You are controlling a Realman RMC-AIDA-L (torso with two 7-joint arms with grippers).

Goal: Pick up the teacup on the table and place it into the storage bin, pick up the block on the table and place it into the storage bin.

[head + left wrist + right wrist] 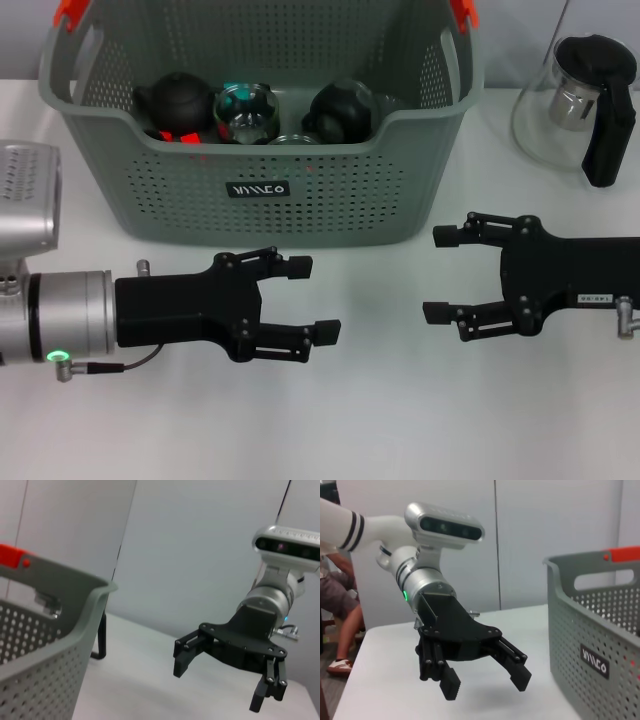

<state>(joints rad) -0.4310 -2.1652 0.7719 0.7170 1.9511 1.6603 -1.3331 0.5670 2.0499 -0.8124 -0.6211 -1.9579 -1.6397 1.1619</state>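
Head view shows us our two grippers hovering over the white table (380, 420), facing each other in front of the storage bin (260, 190). Our left gripper (305, 297) sits at about eight o'clock from the middle of that view, jaws spread wide and holding nothing. Our right gripper (447, 274) sits at about four o'clock, also spread wide and empty. Each wrist view shows the opposite gripper with its fingers apart and nothing between them.

The bin stands at twelve o'clock, just beyond both grippers. Inside it we see a dark teapot (175, 103) at its ten o'clock, a clear glass cup (243, 110) beside it, and another dark round pot (340, 108) toward one o'clock. Something red shows low beside the teapot; we cannot tell whether it is the block. A glass jug (580, 105) with a black lid stands on the table at two o'clock, well apart from the bin.

We see no teacup and no block on the bare table around us. We judge that both placements are most likely done, with the teacup probably the glass cup in the bin. The next move calls only for confirming nothing remains outside and drawing both arms back clear of the bin's wall.
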